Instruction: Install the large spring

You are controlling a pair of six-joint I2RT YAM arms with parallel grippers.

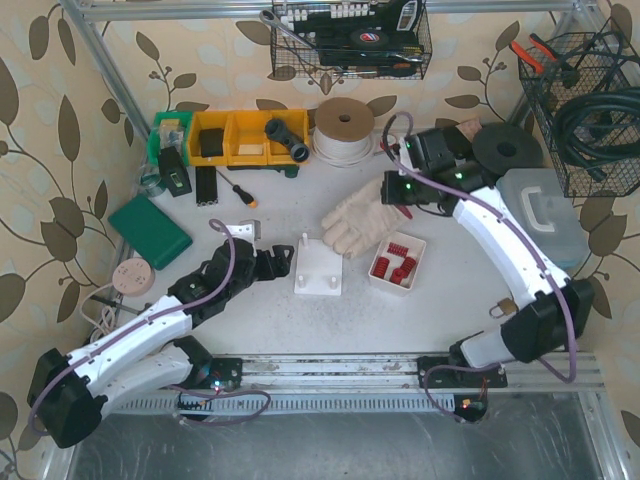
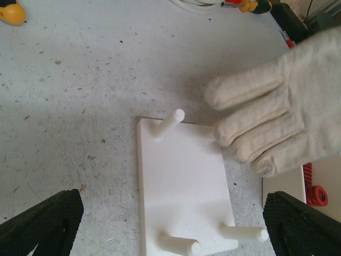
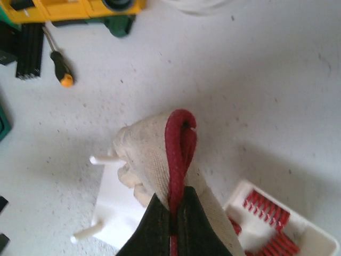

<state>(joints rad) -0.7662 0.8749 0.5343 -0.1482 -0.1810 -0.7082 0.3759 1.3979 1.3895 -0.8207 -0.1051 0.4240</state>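
Right gripper (image 3: 171, 205) clamped on glove (image 1: 365, 222) hem; left gripper (image 2: 170, 213) wide apart.
Glove tips touch the peg board (image 1: 318, 268); pulling could snag a peg and drag it, or the thin hem slips.

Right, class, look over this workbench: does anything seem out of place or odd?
Yes. The right gripper is shut on the red cuff of the work glove, not on a spring. The glove's fingertips crowd the corner of the white peg board, while the red springs lie untouched.
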